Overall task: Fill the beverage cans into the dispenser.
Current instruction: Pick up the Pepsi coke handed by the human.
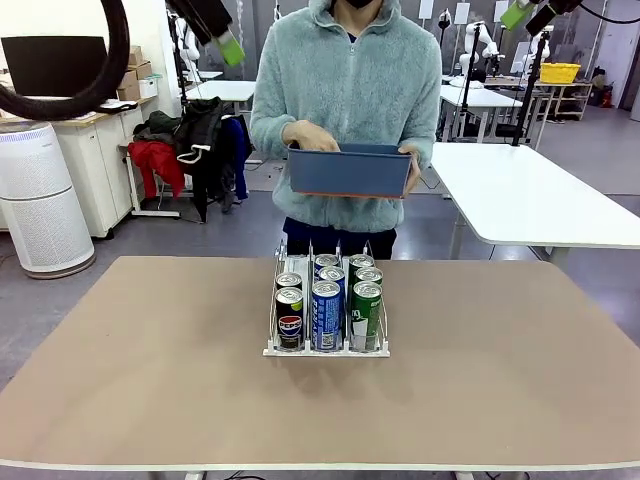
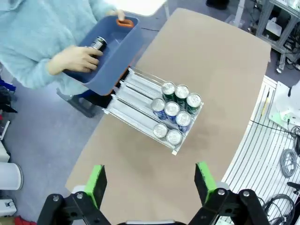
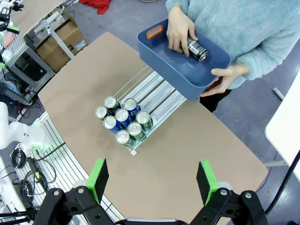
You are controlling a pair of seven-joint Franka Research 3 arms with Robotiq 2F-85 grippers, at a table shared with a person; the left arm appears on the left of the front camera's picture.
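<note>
Loose can [image 3: 198, 49] lay on its side in the person's bin [image 3: 168, 65], beyond the dispenser [image 3: 157, 96].
Left gripper [image 2: 150, 171] and right gripper [image 3: 152, 169] hung spread, empty, above the table [image 3: 187, 145]; the person's hand [image 3: 179, 28] held the can.

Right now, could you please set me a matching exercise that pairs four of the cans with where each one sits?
Things:
1. front black Pepsi can
2. front blue can
3. front green can
4. loose can

Places:
A. middle lane of the dispenser
B. inside the blue bin, at the person's hand
C. dispenser lane on the robot's right
D. dispenser lane on the robot's left

Pairs: 1-D, 2-A, 3-C, 4-B.
</note>
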